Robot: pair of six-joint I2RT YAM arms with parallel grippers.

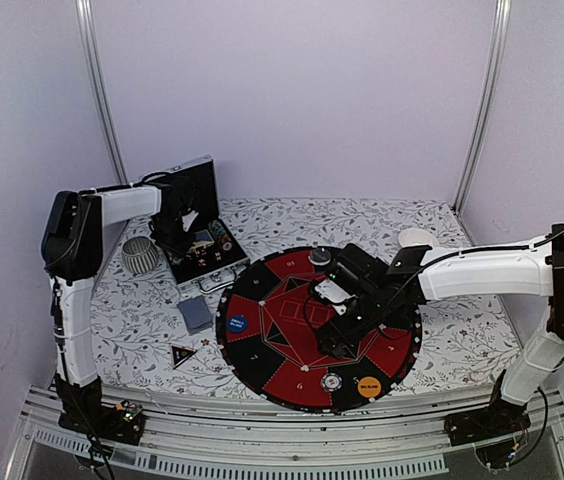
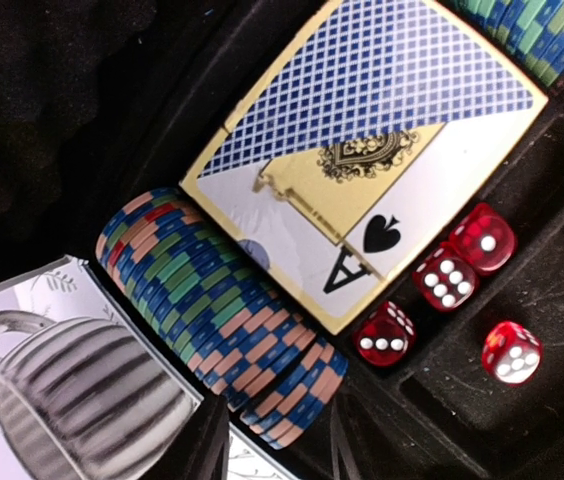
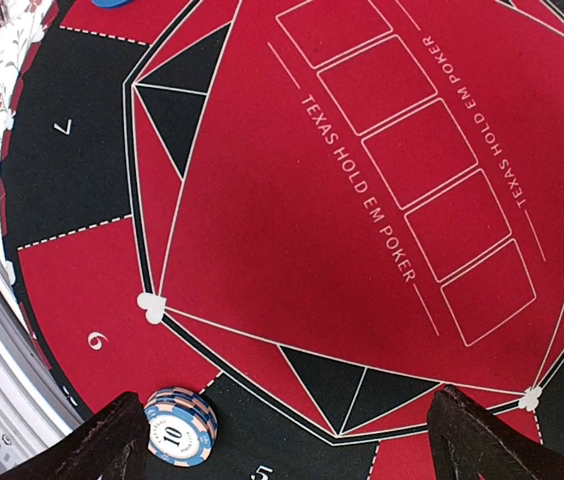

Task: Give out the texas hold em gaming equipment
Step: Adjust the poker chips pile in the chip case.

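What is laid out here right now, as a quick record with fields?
Centre: round red-and-black mat
On mat: blue button, orange button, chip stack
Beside mat: card deck, black triangle marker
Far left: open case, holding chip row, red dice
Left gripper: over chip row, grip unclear
Right gripper: open, empty, above mat
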